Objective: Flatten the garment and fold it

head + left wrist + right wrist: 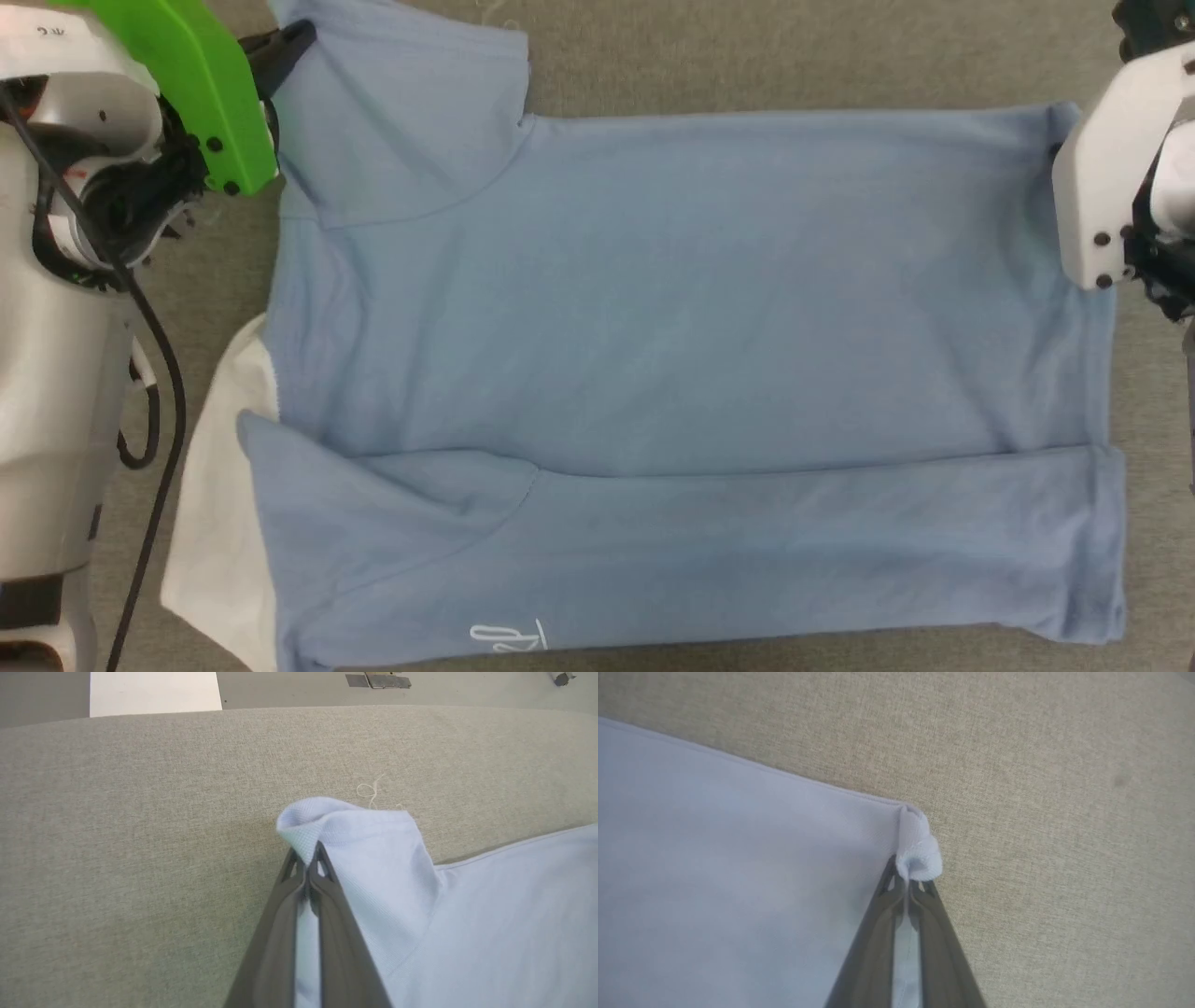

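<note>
The light blue garment (653,308) lies spread on the grey table, neck end to the left, its near long side folded over with a small white logo (509,637) on it. A white panel (219,504) sticks out at the lower left. My left gripper (291,39) is shut on the far sleeve's corner; the left wrist view has the cloth (355,830) bunched between the closed tips of the gripper (306,856). My right gripper (906,882) is shut on the garment's far hem corner (919,858); in the head view its white housing (1106,177) covers the tips.
Grey fabric (794,56) covers the table around the shirt. Past the table's far edge, the left wrist view has a floor with a white board (154,693) and a metal plate (378,680). A loose white thread (371,788) lies beyond the sleeve.
</note>
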Tool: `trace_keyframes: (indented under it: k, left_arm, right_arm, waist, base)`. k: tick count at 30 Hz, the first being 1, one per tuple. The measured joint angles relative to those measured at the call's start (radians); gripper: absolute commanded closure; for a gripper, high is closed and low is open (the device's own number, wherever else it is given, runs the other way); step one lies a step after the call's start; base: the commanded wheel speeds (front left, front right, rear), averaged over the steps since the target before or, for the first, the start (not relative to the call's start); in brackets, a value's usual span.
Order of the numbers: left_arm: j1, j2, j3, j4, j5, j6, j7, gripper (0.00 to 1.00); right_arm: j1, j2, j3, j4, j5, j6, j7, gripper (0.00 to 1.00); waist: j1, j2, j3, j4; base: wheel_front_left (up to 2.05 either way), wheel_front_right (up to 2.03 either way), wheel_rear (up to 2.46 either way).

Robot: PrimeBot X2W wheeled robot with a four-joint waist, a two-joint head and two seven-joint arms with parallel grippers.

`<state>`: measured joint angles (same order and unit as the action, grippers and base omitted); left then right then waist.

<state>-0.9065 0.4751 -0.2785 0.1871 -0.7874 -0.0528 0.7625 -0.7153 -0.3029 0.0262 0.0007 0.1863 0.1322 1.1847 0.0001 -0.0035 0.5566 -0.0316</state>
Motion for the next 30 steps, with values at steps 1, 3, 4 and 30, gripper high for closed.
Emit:
trace_keyframes:
  k: [1, 3, 4, 30]
  left_arm:
    - [0.007, -0.001, 0.002, -0.001, -0.002, 0.0, -0.009, 1.0]
    - [0.024, -0.002, 0.007, -0.002, -0.006, 0.001, -0.016, 1.0]
    - [0.039, -0.004, 0.01, -0.003, -0.01, 0.002, -0.02, 1.0]
    - [0.663, -0.006, 0.087, -0.203, -0.111, 0.16, -0.091, 1.0]
  right_arm:
    - [0.008, -0.004, -0.001, 0.004, 0.008, 0.0, -0.016, 1.0]
    - [0.031, -0.015, -0.002, 0.01, 0.02, 0.0, -0.05, 1.0]
    - [0.047, -0.02, -0.007, 0.016, 0.03, 0.0, -0.068, 1.0]
    - [0.554, -0.026, -0.102, 0.062, 0.171, 0.0, -0.395, 1.0]
  waist:
    - [0.0, 0.0, -0.018, 0.0]
    - [0.0, 0.0, -0.052, 0.0]
    - [0.0, 0.0, -0.072, 0.001]
    - [-0.0002, 0.0, -0.457, 0.043]
  base:
    - [0.0, 0.0, 0.0]
    - [0.0, 0.0, 0.0]
    - [0.0, 0.0, 0.0]
    - [0.0, 0.0, 0.0]
